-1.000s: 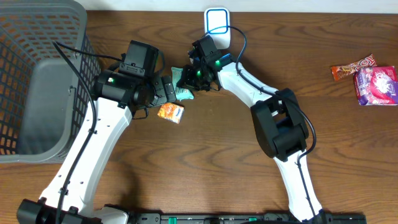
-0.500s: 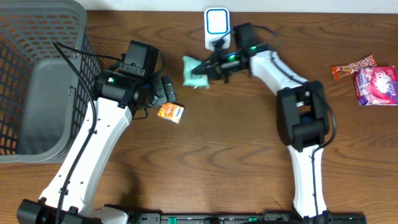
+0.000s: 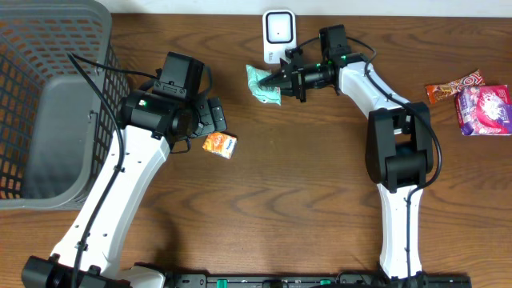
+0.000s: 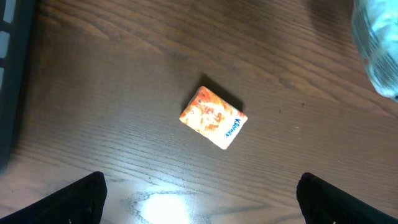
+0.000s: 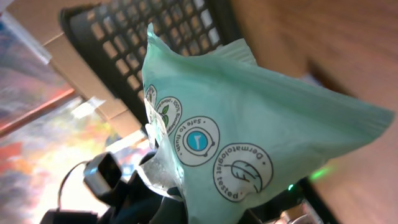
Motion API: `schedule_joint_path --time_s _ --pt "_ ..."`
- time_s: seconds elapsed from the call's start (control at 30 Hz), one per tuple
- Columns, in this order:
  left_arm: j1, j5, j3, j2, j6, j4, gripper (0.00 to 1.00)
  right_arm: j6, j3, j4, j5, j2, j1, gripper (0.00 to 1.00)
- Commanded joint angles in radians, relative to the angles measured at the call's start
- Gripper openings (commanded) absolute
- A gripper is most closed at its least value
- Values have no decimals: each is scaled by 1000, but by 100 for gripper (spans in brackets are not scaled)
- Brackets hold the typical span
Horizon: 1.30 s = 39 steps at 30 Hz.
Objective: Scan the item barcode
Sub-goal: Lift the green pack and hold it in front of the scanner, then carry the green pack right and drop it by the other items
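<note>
The left arm (image 3: 120,192) rises from the near edge of the table and leans right, its wrist bent so that the left gripper (image 3: 214,114) points down at the tabletop. Its jaws stand spread wide with nothing between them, and the two dark fingertips (image 4: 81,196) sit at opposite lower corners of the left wrist view. The right arm (image 3: 396,216) stands upright from the near edge, folds at its black elbow and reaches back and leftward. The right gripper (image 3: 282,80) points left and is clamped on a pale green packet (image 3: 262,82); the packet mostly hides its fingers, which appear pressed nearly together.
</note>
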Motion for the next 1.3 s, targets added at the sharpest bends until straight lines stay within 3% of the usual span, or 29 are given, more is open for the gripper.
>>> schedule_joint_path --time_s 0.0,0.1,0.2,0.27,0.33,0.4,0.63,0.73,1.03,1.27 --pt "3 -9 9 4 10 -4 98 63 -2 85 149 2 6 1" --pt "3 -9 9 4 10 -4 98 198 -2 331 246 2 6 1" --pt "3 -9 9 4 10 -4 98 329 -2 713 346 2 7 1" --pt "3 -9 9 4 10 -4 98 332 -2 942 446 2 8 1" --pt "3 -9 9 4 10 -4 98 291 -2 1053 576 2 9 1" --pt "3 -9 9 5 10 -4 98 245 -2 1047 698 2 9 1" --pt "3 -9 9 4 10 -4 98 60 -2 776 1048 5 33 1" --pt "3 -9 9 4 10 -4 98 -21 -2 773 1054 5 43 1" --pt "3 -9 9 4 10 -4 98 -75 -2 767 1070 5 23 1" --pt "3 -9 9 4 10 -4 98 -133 -2 677 1027 -93 -102 1"
